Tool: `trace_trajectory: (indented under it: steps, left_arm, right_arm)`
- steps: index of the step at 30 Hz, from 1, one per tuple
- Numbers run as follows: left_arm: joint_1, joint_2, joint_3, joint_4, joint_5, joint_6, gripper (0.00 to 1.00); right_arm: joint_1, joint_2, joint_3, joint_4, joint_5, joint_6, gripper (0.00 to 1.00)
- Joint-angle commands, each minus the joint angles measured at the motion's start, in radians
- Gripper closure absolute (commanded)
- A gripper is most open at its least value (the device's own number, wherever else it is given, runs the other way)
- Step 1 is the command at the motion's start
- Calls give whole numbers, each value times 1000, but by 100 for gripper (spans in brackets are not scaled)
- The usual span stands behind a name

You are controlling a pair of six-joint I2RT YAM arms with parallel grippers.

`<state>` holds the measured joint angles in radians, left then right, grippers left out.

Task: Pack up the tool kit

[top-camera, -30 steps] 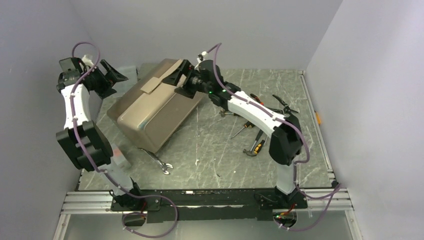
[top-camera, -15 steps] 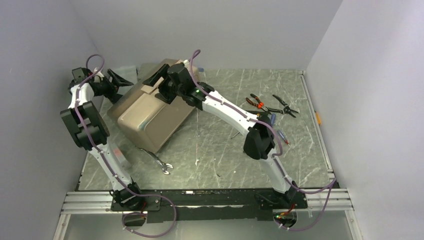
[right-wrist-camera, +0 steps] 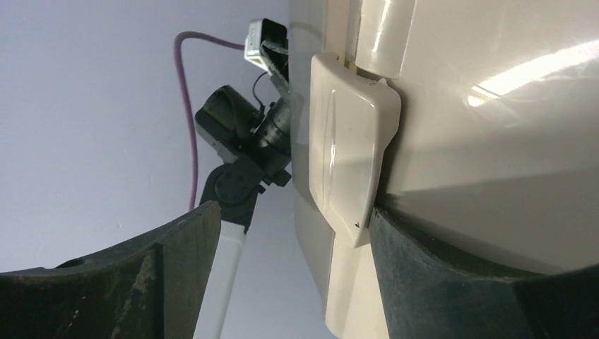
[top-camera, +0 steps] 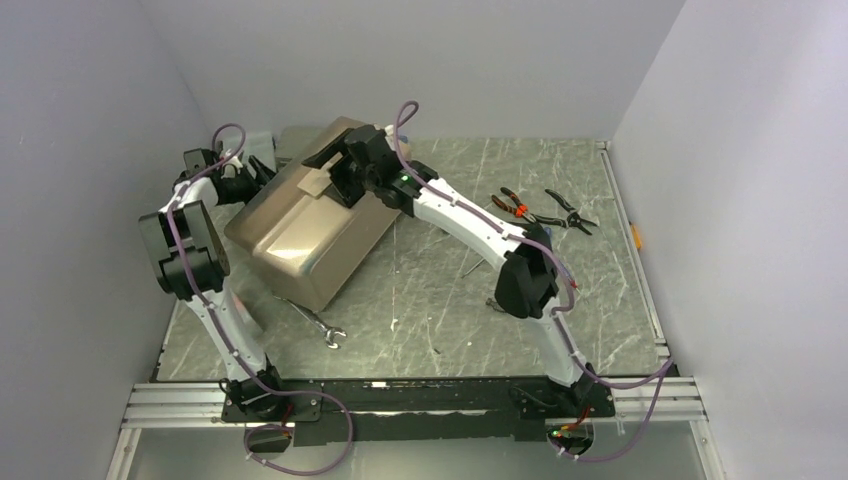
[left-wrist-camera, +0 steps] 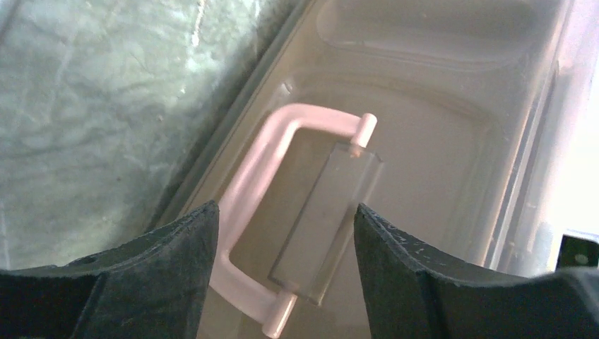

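- Between the wide-spread fingers of the left pincer (left-wrist-camera: 282, 212), which holds nothing, the pink handle (left-wrist-camera: 244, 183) lies folded flat against the smoky lid (left-wrist-camera: 438, 141).
- At the right pincer (right-wrist-camera: 293, 215) the jaws are also apart, with the cream latch (right-wrist-camera: 346, 155) in the gap. Whether a finger touches it I cannot tell.
- Both pincers are at the toolbox (top-camera: 300, 230), which looks shut. It sits tipped on its side at the back left of the table (top-camera: 440, 310), lid towards the left arm.
- Outside it, the wrench (top-camera: 318, 325) lies near its front corner and the pliers (top-camera: 515, 206) lie well apart to the right. Nothing looks packed yet.
- Risks, as I judge them:
  - With the box on its side, freeing the latch could let the lid drop open unchecked.
  - A push from one pincer alone could slide or roll the box onto the wrench.
  - The flat handle gives the left fingers little to catch, so a grab may slip.
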<state>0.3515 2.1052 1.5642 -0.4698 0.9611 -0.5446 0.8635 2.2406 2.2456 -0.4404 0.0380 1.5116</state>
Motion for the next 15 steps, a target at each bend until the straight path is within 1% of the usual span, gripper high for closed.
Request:
trace_trajectory:
  steps: [1, 4, 7, 10, 15]
  left_arm:
    - [-76, -189, -92, 16, 75, 47, 30]
    - [-103, -257, -135, 35, 63, 61, 35]
    - [-146, -310, -141, 5, 35, 112, 37]
    - [-198, -348, -136, -45, -11, 170, 38]
    - [-261, -368, -156, -81, -50, 208, 39]
  right_arm:
    - [-54, -74, -174, 48, 58, -38, 22]
    - [-68, -143, -336, 186, 18, -79, 28]
    - [-87, -176, -457, 346, -50, -129, 32]
    - [-103, -175, -509, 450, -126, -167, 36]
    - [-129, -180, -632, 679, -229, -178, 47]
